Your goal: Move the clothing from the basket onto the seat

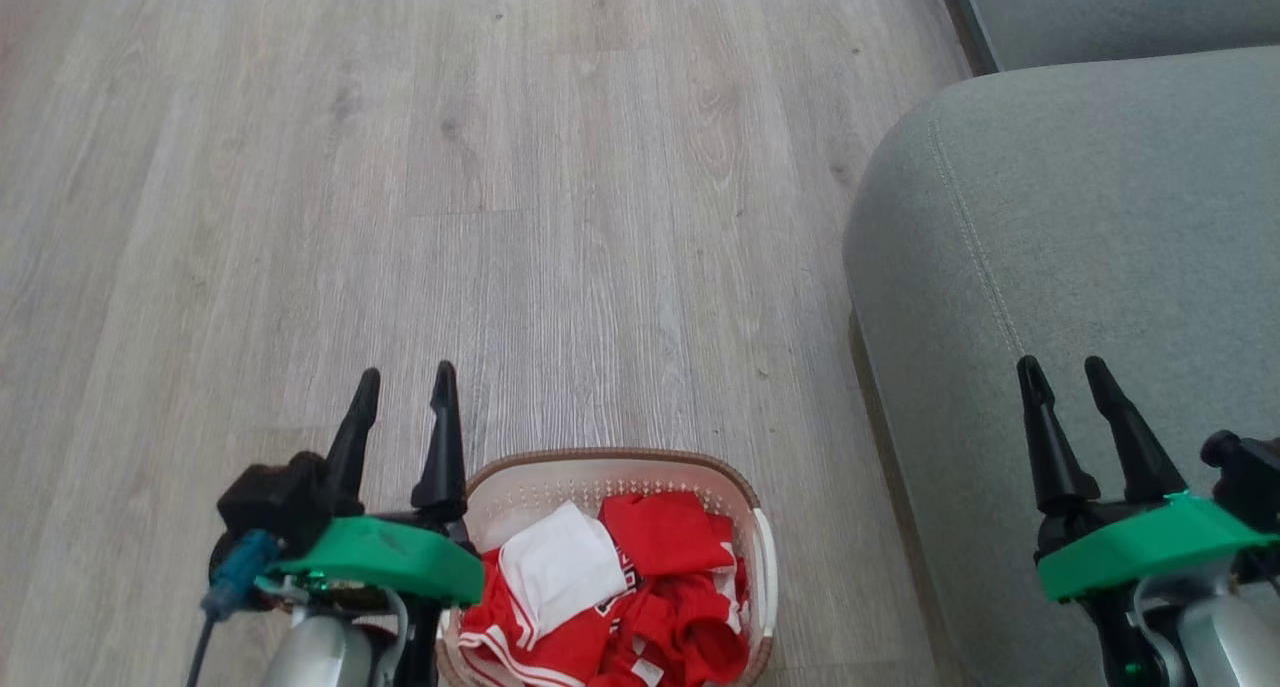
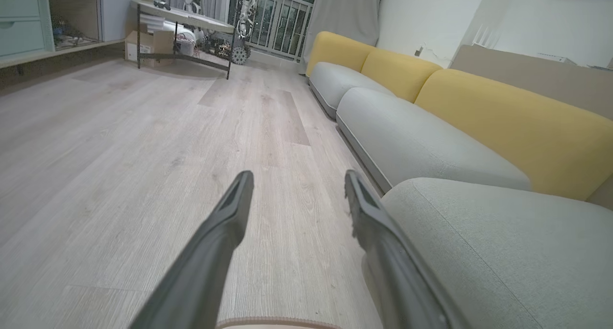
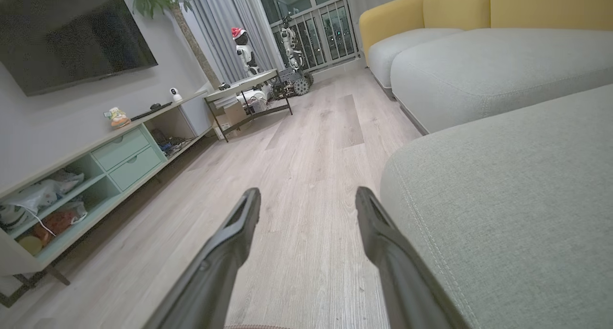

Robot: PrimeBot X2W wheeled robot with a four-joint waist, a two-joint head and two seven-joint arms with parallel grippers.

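Inside the basket (image 1: 600,457), on the floor (image 1: 500,217) just beside the seat (image 1: 1100,217) corner, all the clothing (image 1: 620,587) lies uncollected; left gripper (image 1: 407,375) and right gripper (image 1: 1062,364) both stand parted and empty, so the transfer is judged not yet begun.

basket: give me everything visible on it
The basket is a small oval tub of cream-white plastic with rows of small holes in its wall, a brown woven-look rim and a white handle on its right side. It stands upright on the wood floor, left of the seat and apart from it. Red and white clothing lies heaped inside. The left gripper, open, covers its left edge in the head view; contact cannot be told. Its near end is cut off by the frame.
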